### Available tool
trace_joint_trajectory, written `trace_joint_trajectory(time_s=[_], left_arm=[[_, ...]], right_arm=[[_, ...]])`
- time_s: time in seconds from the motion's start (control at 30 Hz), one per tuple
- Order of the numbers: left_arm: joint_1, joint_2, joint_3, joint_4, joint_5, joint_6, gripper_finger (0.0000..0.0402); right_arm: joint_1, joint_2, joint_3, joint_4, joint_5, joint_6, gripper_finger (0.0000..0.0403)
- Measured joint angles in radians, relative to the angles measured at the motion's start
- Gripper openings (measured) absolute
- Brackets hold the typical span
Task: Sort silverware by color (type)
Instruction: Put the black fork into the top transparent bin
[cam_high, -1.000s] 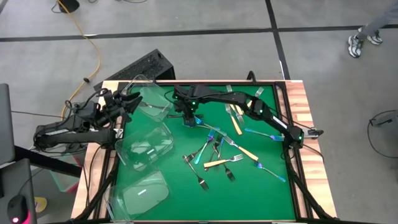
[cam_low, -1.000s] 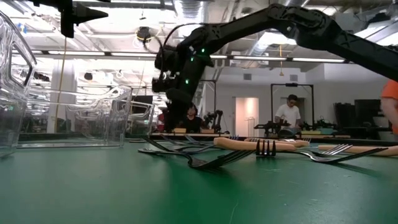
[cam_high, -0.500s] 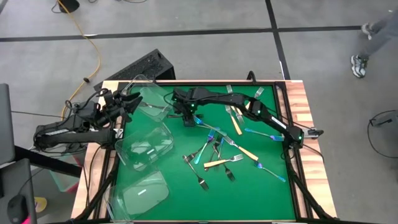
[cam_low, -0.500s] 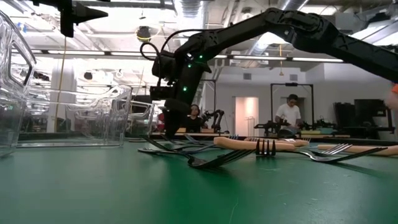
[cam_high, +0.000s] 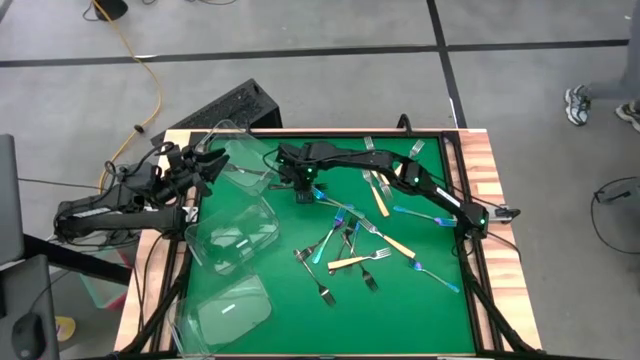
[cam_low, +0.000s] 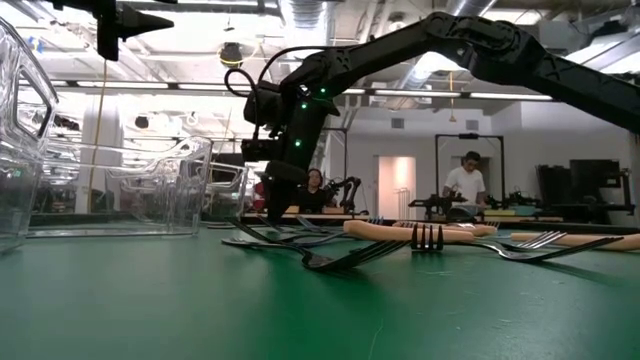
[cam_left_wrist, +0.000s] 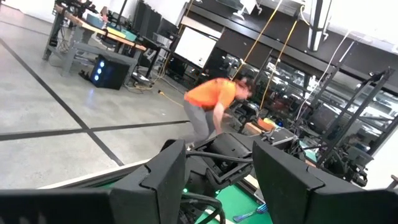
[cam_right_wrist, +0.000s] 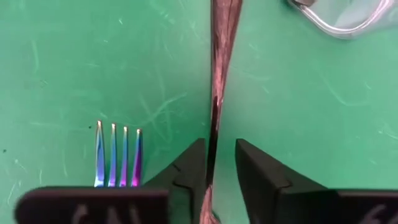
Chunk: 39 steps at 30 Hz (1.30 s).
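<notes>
My right gripper points steeply down at the green mat, just right of the far clear tub. It is open a narrow way. Its fingers stand on either side of a dark, pink-sheened fork handle that runs away from them along the mat. An iridescent blue-purple fork's tines lie beside one finger. More silverware lies in a loose pile at mid table, with cream-handled forks among it. My left gripper waits open and empty above the table's left edge. My right gripper comes at the dark fork's handle from above, slanting, with the fingers lying along it. One finger stands close against the handle and I cannot tell whether it touches. A strip of mat shows between the handle and the other finger.
Three clear plastic tubs stand along the left side: far, middle, near. Wooden rails edge the table. Bare mat lies near the front edge. People are in the room behind, and one in orange.
My right gripper has sunk a little toward the mat, down to the forks near the far tub, then held still over the last half second. The silverware and the tubs have not moved.
</notes>
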Motion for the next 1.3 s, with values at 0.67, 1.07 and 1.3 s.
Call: trace_joint_trajectory(time_s=[0.67,1.07,1.3], left_arm=[[0.000,0.000,0.000,-0.003,0.000,0.009,0.0172],[0.000,0.000,0.000,-0.003,0.000,0.010,0.0172],[0.000,0.000,0.000,-0.019,-0.004,0.011,0.0172]], right_arm=[[-0.035,-0.049,0.000,-0.079,-0.051,0.108,0.0007],[-0.063,-0.103,0.000,-0.145,-0.106,0.088,0.0063],[-0.048,-0.035,0.001,-0.143,-0.125,0.087,0.0171]])
